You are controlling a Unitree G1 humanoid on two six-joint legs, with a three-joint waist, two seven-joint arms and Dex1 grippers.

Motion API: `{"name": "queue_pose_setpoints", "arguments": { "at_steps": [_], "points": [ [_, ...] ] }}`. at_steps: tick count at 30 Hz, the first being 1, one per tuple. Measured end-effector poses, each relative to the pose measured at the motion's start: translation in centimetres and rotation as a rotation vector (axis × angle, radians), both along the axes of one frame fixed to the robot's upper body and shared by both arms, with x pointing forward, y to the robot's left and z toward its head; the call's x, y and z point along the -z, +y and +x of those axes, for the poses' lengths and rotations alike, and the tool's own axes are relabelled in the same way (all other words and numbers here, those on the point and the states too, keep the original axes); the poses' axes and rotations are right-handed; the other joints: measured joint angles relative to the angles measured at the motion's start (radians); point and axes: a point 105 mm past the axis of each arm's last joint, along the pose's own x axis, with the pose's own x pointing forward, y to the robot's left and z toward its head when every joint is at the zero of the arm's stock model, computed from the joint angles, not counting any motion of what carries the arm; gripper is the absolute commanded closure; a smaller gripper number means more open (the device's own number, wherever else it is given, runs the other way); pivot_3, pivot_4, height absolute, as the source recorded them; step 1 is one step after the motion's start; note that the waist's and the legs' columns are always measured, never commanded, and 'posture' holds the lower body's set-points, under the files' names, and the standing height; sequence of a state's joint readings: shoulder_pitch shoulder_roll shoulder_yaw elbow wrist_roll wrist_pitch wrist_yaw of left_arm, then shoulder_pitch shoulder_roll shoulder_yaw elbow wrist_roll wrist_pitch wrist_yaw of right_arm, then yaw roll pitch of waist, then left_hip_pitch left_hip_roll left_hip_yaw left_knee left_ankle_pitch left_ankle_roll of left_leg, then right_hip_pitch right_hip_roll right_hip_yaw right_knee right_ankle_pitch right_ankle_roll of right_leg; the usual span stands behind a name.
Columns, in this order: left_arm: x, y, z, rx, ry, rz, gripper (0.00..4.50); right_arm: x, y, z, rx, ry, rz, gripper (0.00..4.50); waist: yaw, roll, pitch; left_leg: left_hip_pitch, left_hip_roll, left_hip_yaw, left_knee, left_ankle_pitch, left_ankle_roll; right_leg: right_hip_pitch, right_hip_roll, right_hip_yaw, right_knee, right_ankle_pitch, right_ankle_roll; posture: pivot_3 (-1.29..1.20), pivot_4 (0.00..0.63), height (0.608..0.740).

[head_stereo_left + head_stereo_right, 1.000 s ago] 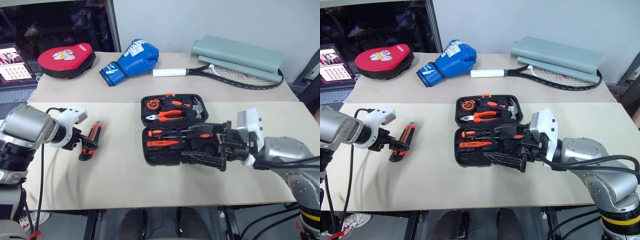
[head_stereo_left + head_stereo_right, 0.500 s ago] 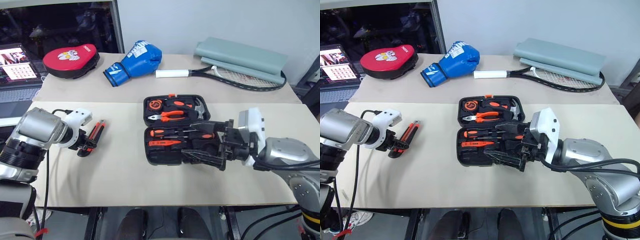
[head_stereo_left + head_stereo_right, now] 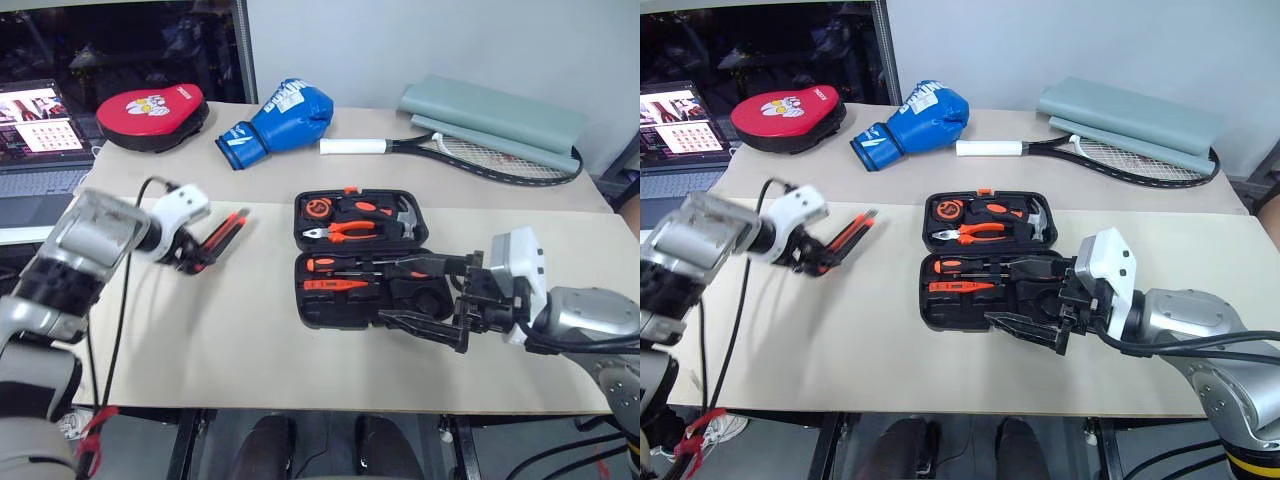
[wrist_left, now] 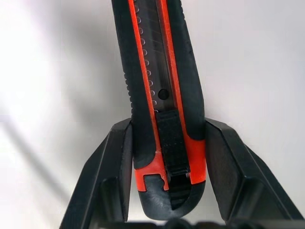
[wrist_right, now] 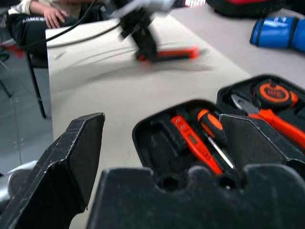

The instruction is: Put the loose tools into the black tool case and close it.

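Right now my table (image 3: 250, 340) carries the black tool case (image 3: 362, 262) lying open at its centre, lid half toward twelve o'clock and tray half toward six. Well beyond it, at twelve and eleven o'clock, lie the tennis racket (image 3: 470, 152), the blue boxing glove (image 3: 278, 114) and the red punch pad (image 3: 152, 104), none of them mine to move. Inside the case I see pliers (image 3: 350, 230) in the lid and orange-handled screwdrivers (image 3: 345, 265) in the tray. My right gripper (image 3: 425, 296) hovers with its fingers spread wide over the case's four o'clock corner, holding nothing. At nine o'clock from the case, my left gripper (image 3: 200, 250) is clamped on the butt end of the orange-and-black utility knife (image 4: 162, 100), which is lifted off the table with its tip aimed toward one o'clock. I judge the step in hand is carrying the knife over. Next I must swing it across toward three o'clock, line it up with a free recess in the tray, lower it and let go.
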State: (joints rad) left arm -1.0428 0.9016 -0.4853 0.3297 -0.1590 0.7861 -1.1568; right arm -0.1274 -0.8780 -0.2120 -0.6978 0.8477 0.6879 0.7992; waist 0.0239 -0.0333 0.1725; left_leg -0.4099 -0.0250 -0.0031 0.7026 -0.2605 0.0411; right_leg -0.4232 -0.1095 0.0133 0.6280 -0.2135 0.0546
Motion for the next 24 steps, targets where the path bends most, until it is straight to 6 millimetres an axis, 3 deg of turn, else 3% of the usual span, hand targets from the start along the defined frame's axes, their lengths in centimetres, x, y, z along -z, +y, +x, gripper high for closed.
{"name": "queue_pose_setpoints", "arguments": {
  "at_steps": [2,4,10,13,19,24],
  "points": [
    [-2.5,-3.8,-0.1,0.208,-0.04,-0.014,2.77,0.3,-0.4,-0.2,0.007,0.012,-0.023,0.0,0.001,0.0,0.0,-0.001,-0.001,0.0,0.0,-0.001,0.002,0.0,-0.001,0.0,-0.001,-0.001,0.002,0.0,0.15,0.736],
    [-3.5,-6.7,-0.7,0.365,-0.05,-0.001,2.77,0.6,-0.8,-0.5,0.015,0.026,-0.037,0.0,-0.005,0.0,0.0,-0.001,-0.002,0.001,0.0,-0.002,0.004,0.0,-0.002,0.001,-0.001,-0.001,0.003,0.0,0.15,0.736],
    [-1.5,-12.3,-3.5,0.667,0.055,0.096,2.77,1.3,-2.2,-1.2,0.088,0.054,-0.056,0.0,-0.024,0.0,0.0,-0.005,-0.001,0.001,0.0,-0.003,0.004,-0.002,-0.001,0.001,0.001,-0.001,0.003,0.0,0.15,0.736],
    [-0.2,-13.5,-5.1,0.719,0.099,0.164,2.77,1.7,-2.7,-1.9,0.125,0.067,-0.072,0.0,-0.025,0.0,0.0,-0.003,-0.001,0.001,0.0,-0.003,0.004,-0.001,-0.001,0.002,0.0,-0.002,0.003,0.0,0.15,0.736],
    [3.8,-14.0,-6.8,0.725,0.178,0.23,2.77,2.1,-2.9,-3.2,0.169,0.097,-0.069,0.0,-0.023,0.0,0.0,0.001,0.0,0.001,0.002,-0.003,0.004,0.001,-0.001,0.003,0.002,-0.002,0.003,0.0,0.15,0.736],
    [4.3,-15.2,-7.7,0.783,0.159,0.242,2.77,1.9,-2.9,-3.7,0.193,0.108,-0.054,0.0,-0.016,0.0,0.0,0.004,0.0,0.001,0.003,-0.002,0.004,0.004,-0.001,0.003,0.002,-0.002,0.003,0.0,0.15,0.736]
  ]
}}
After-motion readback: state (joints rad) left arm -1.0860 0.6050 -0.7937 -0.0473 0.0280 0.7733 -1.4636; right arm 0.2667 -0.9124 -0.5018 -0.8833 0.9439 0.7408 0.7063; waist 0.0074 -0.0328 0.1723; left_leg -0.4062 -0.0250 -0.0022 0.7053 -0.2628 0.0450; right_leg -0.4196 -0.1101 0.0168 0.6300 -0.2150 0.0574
